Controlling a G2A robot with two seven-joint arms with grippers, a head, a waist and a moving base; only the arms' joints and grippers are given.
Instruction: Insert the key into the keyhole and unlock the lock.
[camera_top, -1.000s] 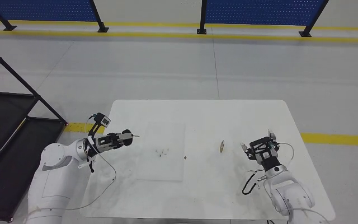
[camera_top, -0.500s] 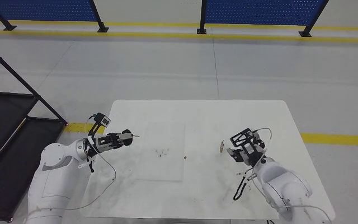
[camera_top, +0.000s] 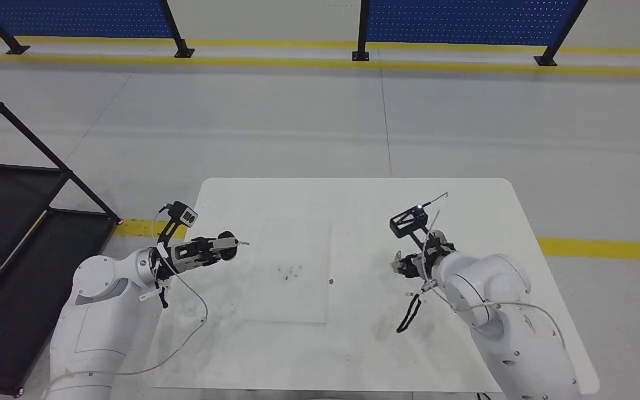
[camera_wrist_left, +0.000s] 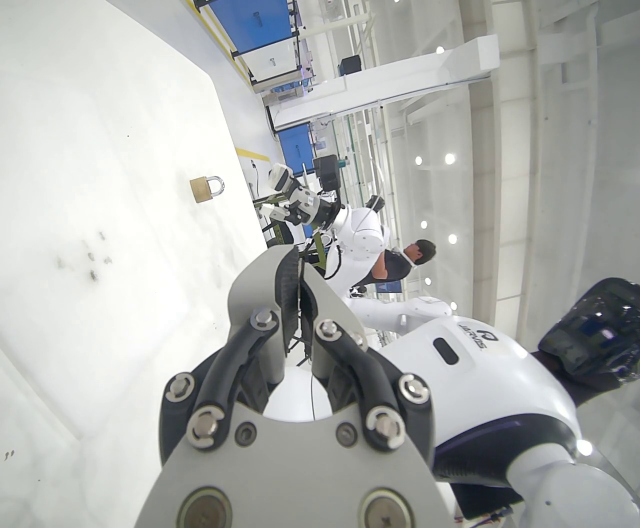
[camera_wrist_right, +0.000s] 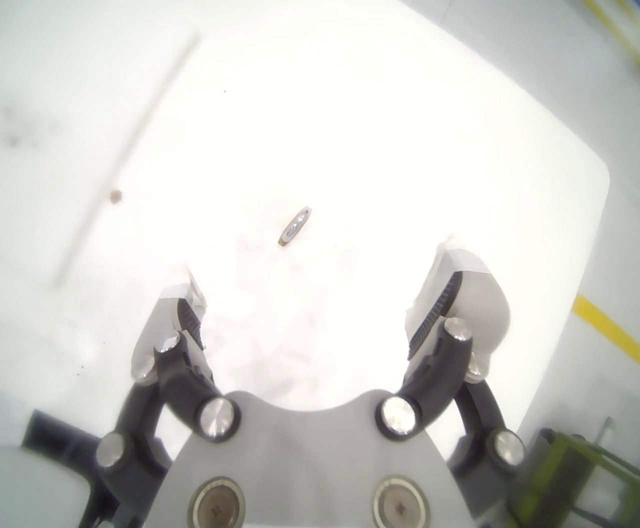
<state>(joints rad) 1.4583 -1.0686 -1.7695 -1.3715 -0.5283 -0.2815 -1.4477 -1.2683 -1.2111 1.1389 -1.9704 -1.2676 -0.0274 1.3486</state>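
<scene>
White tabletop (camera_top: 300, 205), smooth and matte with rounded corners, set on a pale grey floor crossed by yellow lines (camera_top: 250, 62), and blue perforated panels (camera_top: 470, 18) run along the back! A faint square outline marks the left half of the surface, a cluster of dark specks (camera_top: 290, 270) smudges it, and one small brown speck (camera_wrist_right: 116, 196) sits right beside the outline's edge.

Now the padlock (camera_wrist_left: 205, 187): a squat brass body with a shiny silver shackle arched over it. It stands upright on the right half of the tabletop, its flat face turned toward the left arm. Seen from above in the right wrist view, the padlock (camera_wrist_right: 296, 226) is just a slim strip of steel and brass.

Here's the right gripper (camera_wrist_right: 320, 275), spread wide, its grey metal fingers lined with ribbed black pads and bolted on with round silver screws. It hovers over the tabletop with the padlock just beyond its fingertips, untouched and nearer one finger than the other.

Across at the left edge, well apart from the padlock, the left gripper (camera_wrist_left: 295, 260) is clenched. Its ribbed pads are pressed face to face and its tip points across the surface toward the brass body. Whether anything is pinched between those pads is too fine to tell
</scene>
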